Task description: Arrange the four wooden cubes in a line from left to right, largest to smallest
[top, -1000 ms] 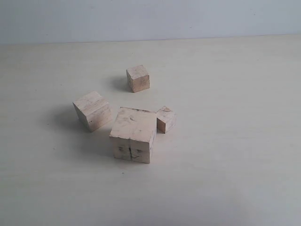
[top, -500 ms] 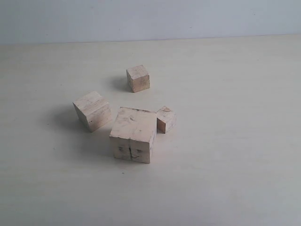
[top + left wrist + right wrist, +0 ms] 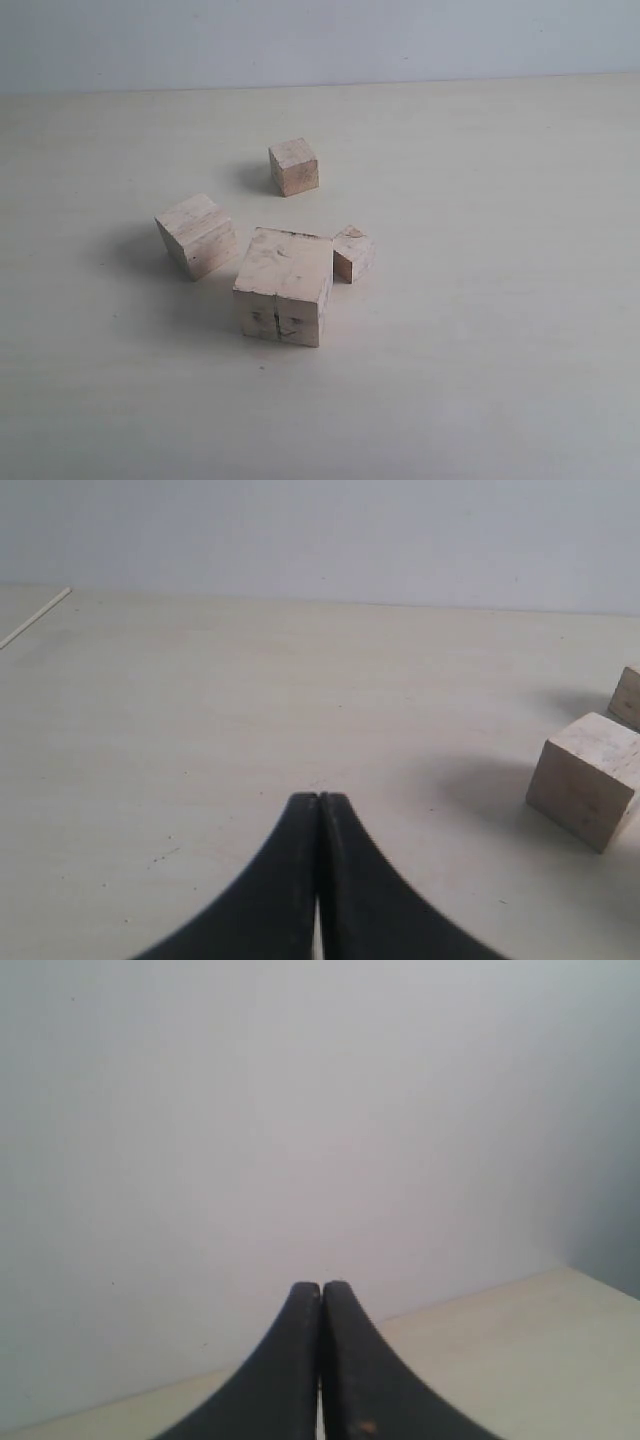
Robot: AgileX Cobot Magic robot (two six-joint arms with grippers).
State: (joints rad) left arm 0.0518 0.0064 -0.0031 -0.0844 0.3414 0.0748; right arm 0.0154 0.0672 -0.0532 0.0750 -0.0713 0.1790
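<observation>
On table: largest cube bears unreadable dark marks; left gripper, right gripper closed, empty.

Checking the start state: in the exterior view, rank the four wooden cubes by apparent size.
front marked cube
left cube
back cube
small right cube
The last two look close, though the back one sits farther away.

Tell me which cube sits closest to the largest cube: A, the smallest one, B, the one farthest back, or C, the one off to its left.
A: the smallest cube sits right at the largest cube's right rear corner, while the back cube and the left cube stand clearly apart from it.
</observation>
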